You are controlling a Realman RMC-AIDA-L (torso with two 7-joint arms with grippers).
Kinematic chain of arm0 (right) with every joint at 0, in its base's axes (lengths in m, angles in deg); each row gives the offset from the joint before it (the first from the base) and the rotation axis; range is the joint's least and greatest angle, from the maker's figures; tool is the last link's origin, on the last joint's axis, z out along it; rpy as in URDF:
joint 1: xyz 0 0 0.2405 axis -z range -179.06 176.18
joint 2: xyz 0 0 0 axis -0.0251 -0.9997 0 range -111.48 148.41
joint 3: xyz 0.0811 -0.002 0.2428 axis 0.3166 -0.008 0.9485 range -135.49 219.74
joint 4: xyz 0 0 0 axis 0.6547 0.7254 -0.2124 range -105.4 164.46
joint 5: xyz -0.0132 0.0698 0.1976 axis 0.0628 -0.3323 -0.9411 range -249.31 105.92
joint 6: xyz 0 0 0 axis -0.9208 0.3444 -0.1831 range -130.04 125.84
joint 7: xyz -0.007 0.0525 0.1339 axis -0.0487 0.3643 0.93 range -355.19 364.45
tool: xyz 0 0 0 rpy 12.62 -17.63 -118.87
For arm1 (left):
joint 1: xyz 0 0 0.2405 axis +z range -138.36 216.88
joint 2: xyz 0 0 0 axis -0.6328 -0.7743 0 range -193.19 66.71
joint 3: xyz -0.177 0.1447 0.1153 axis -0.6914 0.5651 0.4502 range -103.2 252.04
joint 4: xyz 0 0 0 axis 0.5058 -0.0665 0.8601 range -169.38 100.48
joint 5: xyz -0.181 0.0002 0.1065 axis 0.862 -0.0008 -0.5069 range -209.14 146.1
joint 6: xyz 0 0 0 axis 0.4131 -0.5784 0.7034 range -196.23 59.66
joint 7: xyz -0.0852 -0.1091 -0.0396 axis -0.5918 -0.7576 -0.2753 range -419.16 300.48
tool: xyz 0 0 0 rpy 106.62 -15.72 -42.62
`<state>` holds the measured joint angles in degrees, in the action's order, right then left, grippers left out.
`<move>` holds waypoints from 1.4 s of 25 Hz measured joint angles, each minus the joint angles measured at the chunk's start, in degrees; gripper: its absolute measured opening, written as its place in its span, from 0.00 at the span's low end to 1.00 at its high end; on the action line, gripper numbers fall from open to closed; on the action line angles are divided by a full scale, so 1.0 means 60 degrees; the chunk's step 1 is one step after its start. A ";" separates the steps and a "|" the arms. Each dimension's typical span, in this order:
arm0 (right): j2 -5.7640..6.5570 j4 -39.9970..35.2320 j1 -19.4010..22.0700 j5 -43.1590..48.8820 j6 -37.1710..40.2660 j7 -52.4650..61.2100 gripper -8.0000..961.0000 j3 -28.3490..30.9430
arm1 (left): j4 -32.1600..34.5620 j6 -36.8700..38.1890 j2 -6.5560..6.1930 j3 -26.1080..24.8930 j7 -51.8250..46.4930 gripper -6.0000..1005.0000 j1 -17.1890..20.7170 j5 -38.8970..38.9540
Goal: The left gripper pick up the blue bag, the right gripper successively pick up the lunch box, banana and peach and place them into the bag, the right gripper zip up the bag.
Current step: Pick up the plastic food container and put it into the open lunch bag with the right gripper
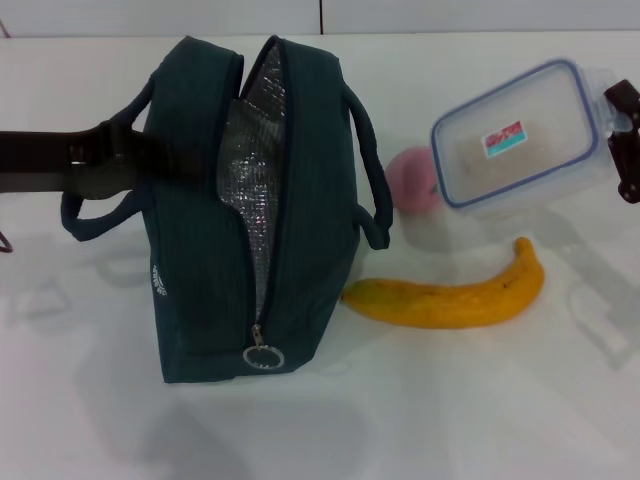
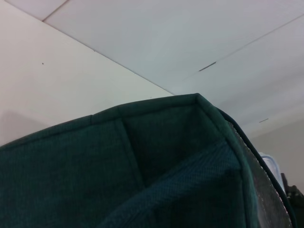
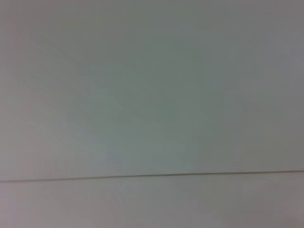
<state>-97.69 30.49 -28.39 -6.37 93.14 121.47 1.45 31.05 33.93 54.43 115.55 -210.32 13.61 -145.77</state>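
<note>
The blue bag (image 1: 200, 250) stands on the white table with its top unzipped, showing silver lining (image 1: 255, 170) and a ring zipper pull (image 1: 263, 356). My left gripper (image 1: 112, 150) reaches in from the left and is shut on the bag's left handle; the left wrist view shows the bag's fabric (image 2: 142, 166). At the right edge, my right gripper (image 1: 622, 120) is shut on the end of the lunch box (image 1: 520, 140), which hangs tilted above the table. The pink peach (image 1: 408, 180) sits partly behind the box. In front of it lies the banana (image 1: 450, 298).
The white table (image 1: 450, 420) stretches in front of the bag and the banana. A white wall with a seam (image 1: 320, 15) runs behind the table. The right wrist view shows only a plain pale surface with a thin line.
</note>
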 joint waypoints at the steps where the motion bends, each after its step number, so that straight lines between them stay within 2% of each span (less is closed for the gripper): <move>1: -0.0005 0.0121 -0.0022 -0.0082 0.0116 0.0037 0.10 0.0023 | 0.0001 0.0000 0.0008 0.0000 0.0000 0.04 -0.0003 0.0001; 10: -0.0005 0.0625 -0.0083 -0.0182 0.0916 0.0165 0.10 0.0744 | -0.0003 0.0001 0.0050 -0.0011 -0.0001 0.04 -0.0133 0.0010; 22: -0.0005 0.0691 -0.0432 -0.0197 0.1722 0.0386 0.10 0.1137 | -0.0069 -0.0015 0.0069 0.0022 0.0003 0.04 -0.0300 -0.0055; 32: -0.0006 0.0992 -0.1325 -0.0195 0.2245 0.0313 0.10 0.1236 | -0.0079 -0.0016 0.0094 0.0469 -0.0018 0.04 -0.0427 -0.0110; 35: -0.0006 0.1360 -0.1919 -0.0112 0.2292 0.0166 0.10 0.1235 | -0.0089 -0.0031 0.0104 0.0726 -0.0022 0.04 -0.0491 -0.0112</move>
<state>-97.72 38.65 -39.90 -7.04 106.89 122.47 8.86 30.52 33.74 55.05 119.91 -210.46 10.66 -146.44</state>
